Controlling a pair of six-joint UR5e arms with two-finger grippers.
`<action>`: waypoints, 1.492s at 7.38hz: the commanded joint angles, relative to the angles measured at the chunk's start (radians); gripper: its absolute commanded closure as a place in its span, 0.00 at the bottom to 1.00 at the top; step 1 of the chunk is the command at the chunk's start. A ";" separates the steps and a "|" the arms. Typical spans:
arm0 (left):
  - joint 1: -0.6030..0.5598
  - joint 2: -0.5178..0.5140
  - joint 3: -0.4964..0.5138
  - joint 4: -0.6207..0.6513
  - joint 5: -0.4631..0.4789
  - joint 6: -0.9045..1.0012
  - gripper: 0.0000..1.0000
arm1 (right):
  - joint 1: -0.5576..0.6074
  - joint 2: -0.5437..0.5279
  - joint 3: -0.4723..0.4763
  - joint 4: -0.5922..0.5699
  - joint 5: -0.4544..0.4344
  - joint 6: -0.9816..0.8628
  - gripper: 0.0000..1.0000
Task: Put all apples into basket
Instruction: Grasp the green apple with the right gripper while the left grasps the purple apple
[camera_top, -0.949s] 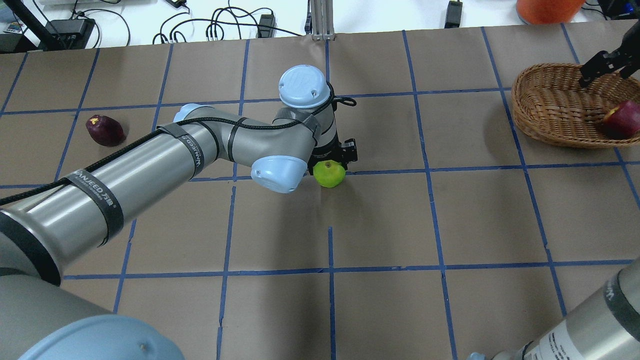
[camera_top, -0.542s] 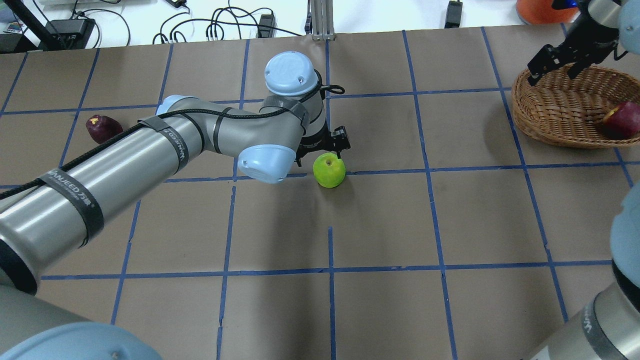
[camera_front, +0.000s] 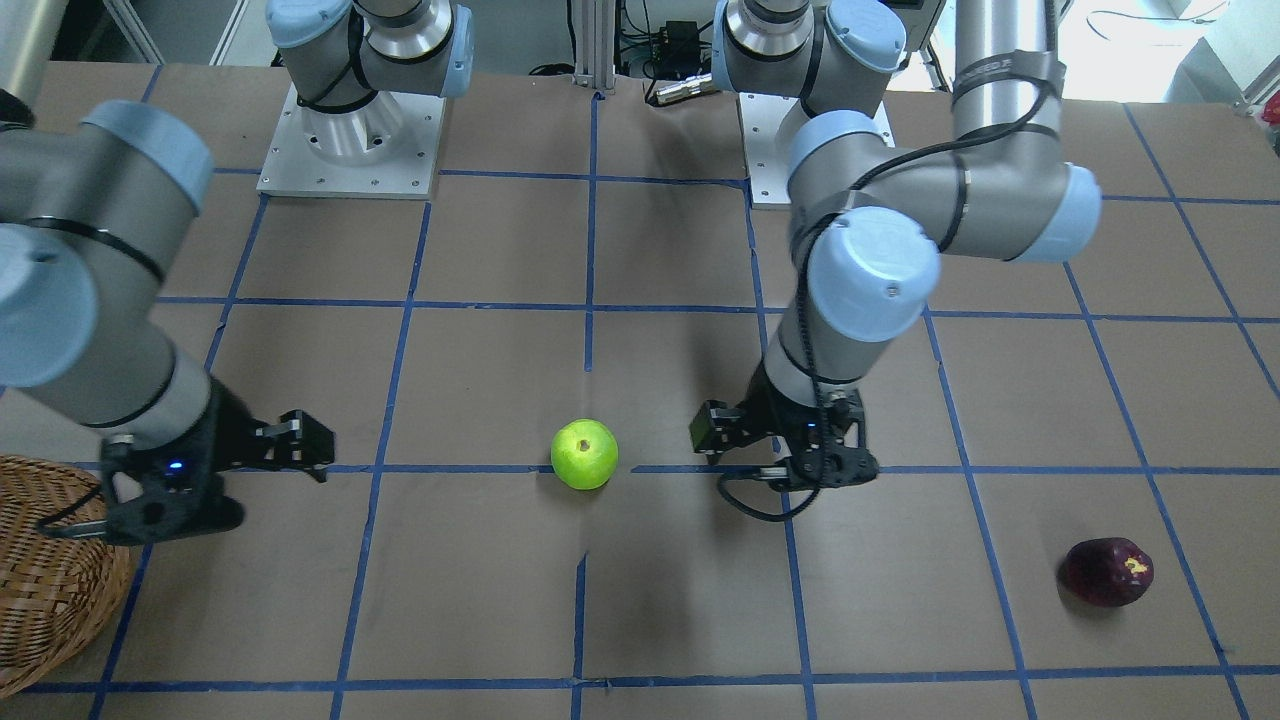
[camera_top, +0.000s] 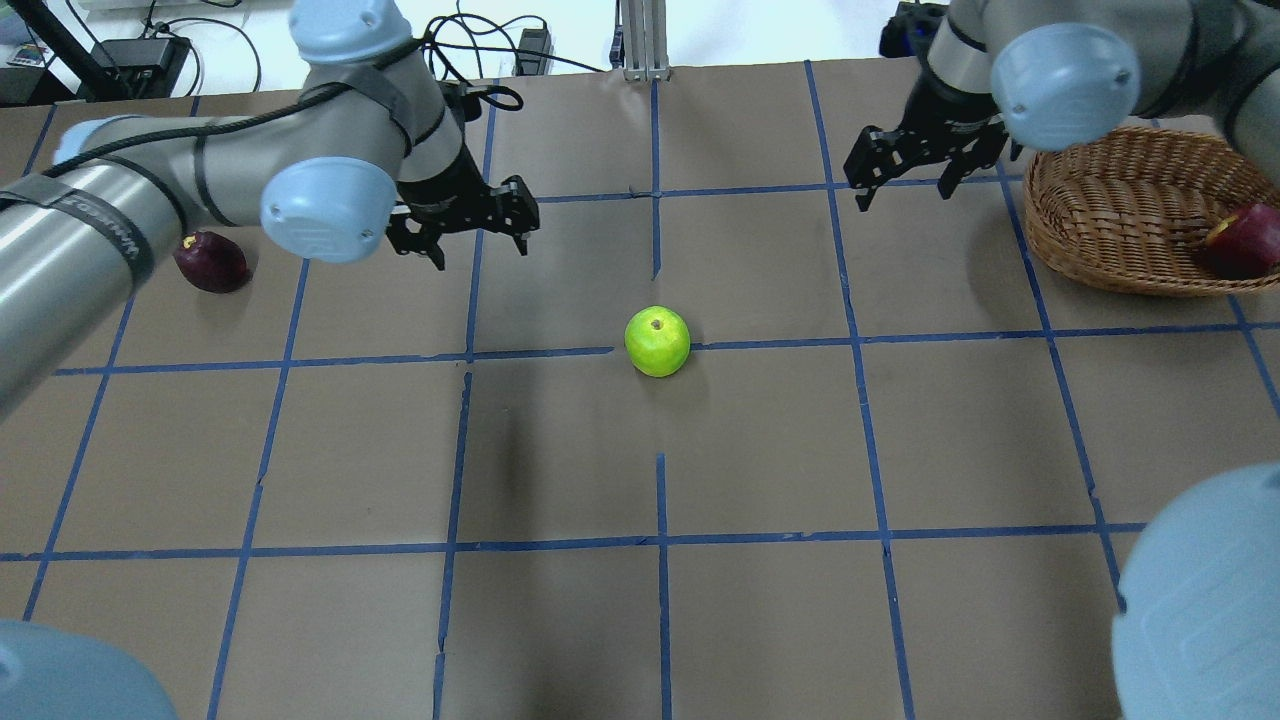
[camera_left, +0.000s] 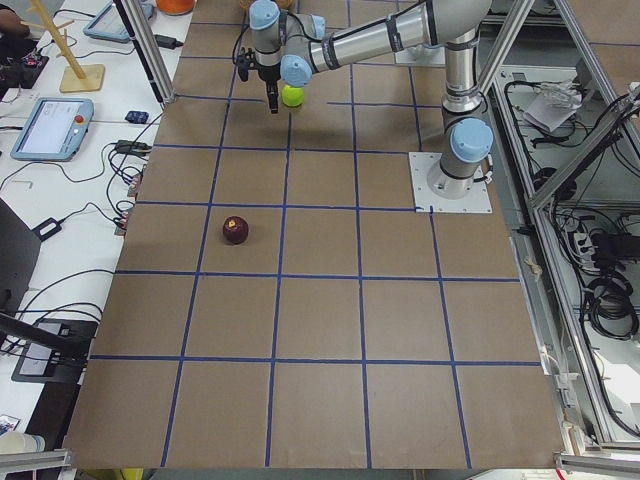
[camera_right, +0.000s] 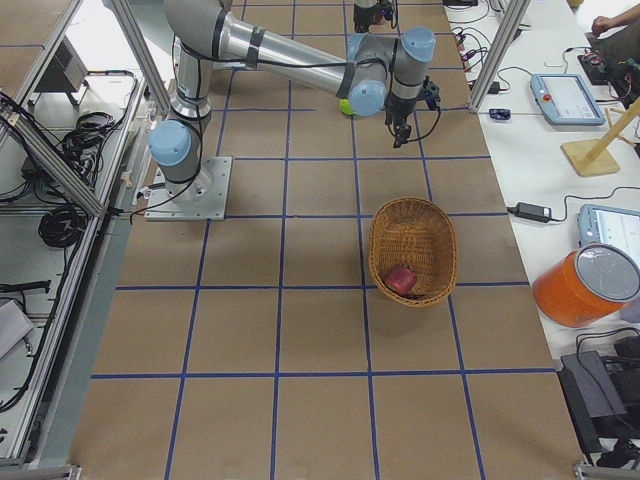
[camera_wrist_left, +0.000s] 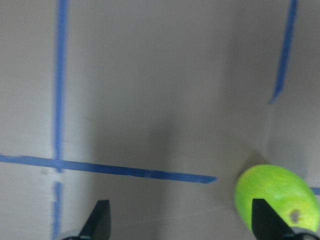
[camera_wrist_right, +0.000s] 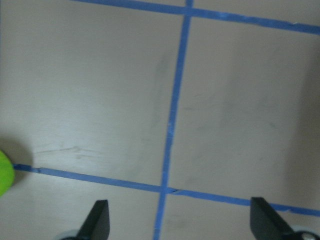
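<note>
The bright green apple (camera_top: 657, 341) stands alone mid-table, touched by nothing. The dark maroon apple (camera_top: 211, 262) lies at the far left. The red apple (camera_top: 1240, 240) lies in the wicker basket (camera_top: 1120, 215) at the far right. My left gripper (camera_top: 480, 240) is open and empty, hovering between the maroon and green apples; its wrist view shows the green apple (camera_wrist_left: 277, 197) beside one fingertip (camera_wrist_left: 100, 222). My right gripper (camera_top: 903, 190) is open and empty, just left of the basket; the green apple (camera_wrist_right: 5, 172) shows at its wrist view's left edge.
Brown paper with blue tape lines covers the table (camera_top: 760, 450). Cables and power bricks (camera_top: 440, 50) lie beyond the far edge. An orange container (camera_top: 1095, 20) stands behind the basket. The arm bases (camera_front: 350, 130) are mounted at the robot's side.
My left gripper has pulled away from the green apple, up and to the left, leaving it standing in place. My right gripper has moved left from over the basket to beside it.
</note>
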 joint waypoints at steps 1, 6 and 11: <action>0.214 -0.002 0.044 -0.008 0.171 0.316 0.00 | 0.236 0.033 0.011 -0.014 -0.002 0.264 0.00; 0.437 -0.233 0.227 0.034 0.138 0.673 0.00 | 0.387 0.199 0.077 -0.241 -0.011 0.460 0.00; 0.480 -0.333 0.244 0.049 0.157 0.811 0.00 | 0.351 0.167 0.127 -0.392 -0.005 0.451 0.70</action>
